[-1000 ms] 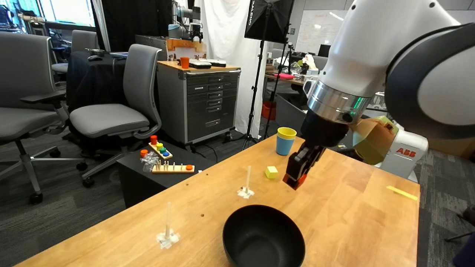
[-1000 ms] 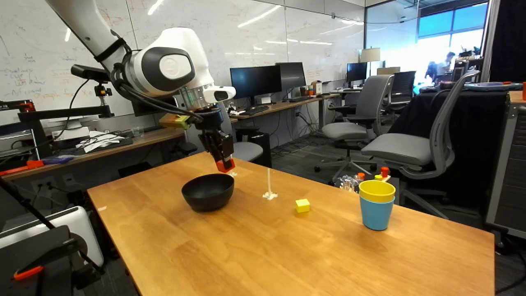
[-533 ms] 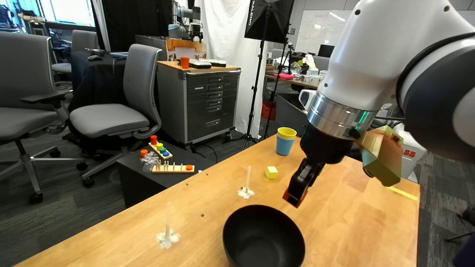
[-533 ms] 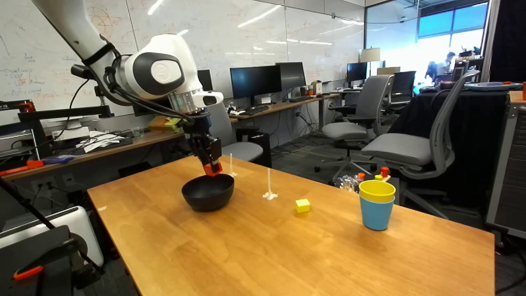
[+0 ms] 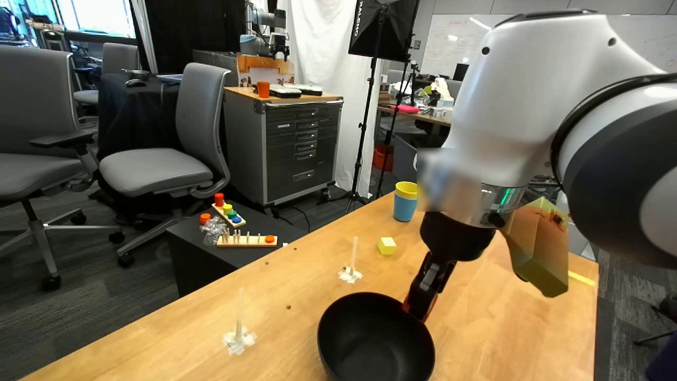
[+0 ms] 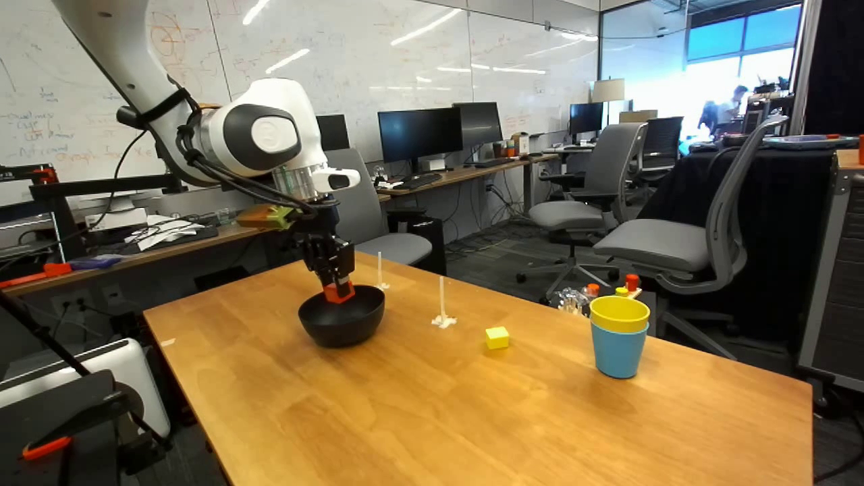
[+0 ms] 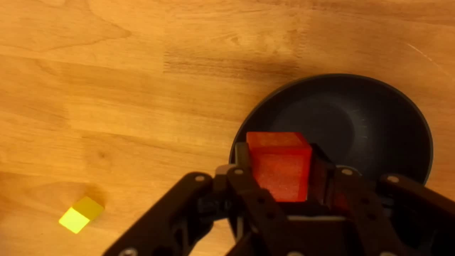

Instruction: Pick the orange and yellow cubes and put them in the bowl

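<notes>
"What did the gripper (image 7: 280,163) hold?"
"It was clamped on the orange cube (image 7: 279,177) from both sides."
"Where was that?"
"In the wrist view, the cube showed against the black bowl (image 7: 391,117), at about eight o'clock of its opening. I couldn't tell whether it touched the rim."
"And the yellow cube (image 6: 497,338)?"
"It lay on the wooden table (image 6: 472,418), at three o'clock from the bowl in an exterior view. Farther out that way stood stacked cups (image 6: 618,354), yellow above blue."
</notes>
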You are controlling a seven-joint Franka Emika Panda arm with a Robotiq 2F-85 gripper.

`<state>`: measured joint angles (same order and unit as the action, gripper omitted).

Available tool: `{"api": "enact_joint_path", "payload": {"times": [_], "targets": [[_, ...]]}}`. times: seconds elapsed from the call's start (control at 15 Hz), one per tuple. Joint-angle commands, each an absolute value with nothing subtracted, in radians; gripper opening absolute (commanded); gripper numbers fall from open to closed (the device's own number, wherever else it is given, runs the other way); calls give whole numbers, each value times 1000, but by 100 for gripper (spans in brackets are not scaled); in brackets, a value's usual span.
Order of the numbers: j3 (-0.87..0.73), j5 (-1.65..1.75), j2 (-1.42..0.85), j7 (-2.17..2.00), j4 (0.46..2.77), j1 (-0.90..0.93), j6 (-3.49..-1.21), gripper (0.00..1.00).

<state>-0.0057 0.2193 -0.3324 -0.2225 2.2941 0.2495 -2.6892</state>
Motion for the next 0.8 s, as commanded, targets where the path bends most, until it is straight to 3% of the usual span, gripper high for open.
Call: {"api": "enact_joint_path", "payload": {"times": [0.0, 0.73], "targets": [[0, 239, -350, -236, 2255, 260, -2643, 17], [-1, 283, -359, -248, 2220, 266, -2556, 17]]}}
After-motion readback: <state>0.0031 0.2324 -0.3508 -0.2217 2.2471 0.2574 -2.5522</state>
